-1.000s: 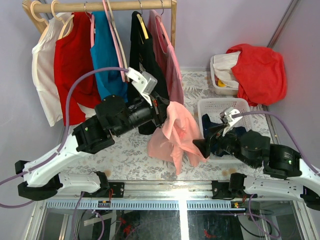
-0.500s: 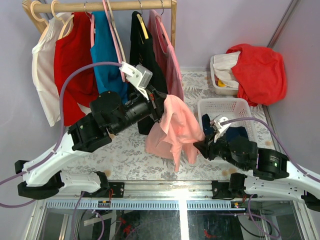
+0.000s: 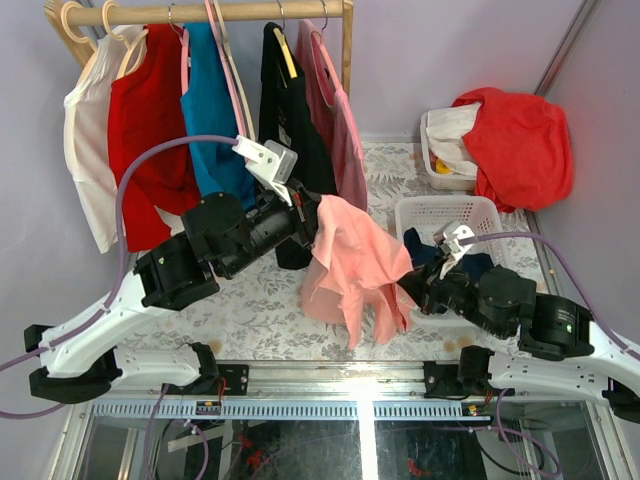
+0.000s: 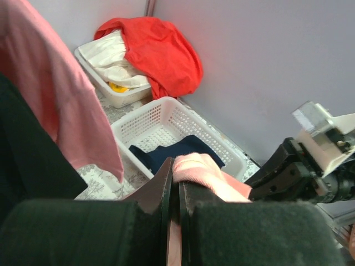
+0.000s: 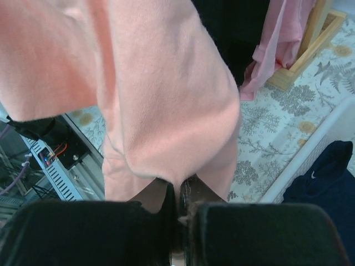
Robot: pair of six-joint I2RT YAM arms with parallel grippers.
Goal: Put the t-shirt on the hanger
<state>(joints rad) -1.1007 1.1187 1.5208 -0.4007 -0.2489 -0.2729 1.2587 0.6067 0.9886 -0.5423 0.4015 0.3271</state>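
Works in front of the clothes rail, crowded with hung garments; takes as the hanger probably the empty pink-and-cream one between the blue and black garments, near the left arm. Holds the t-shirt clear of the table between the two arms, just beside the white basket, presumably to spread the limp cloth and find an opening for that hanger. Carries the high end with the left gripper, jaws pressed together on a bunched fold, so bears most of the weight there. Pinches a lower fold with the right gripper, jaws closed tight on the cloth, likely to draw it sideways.
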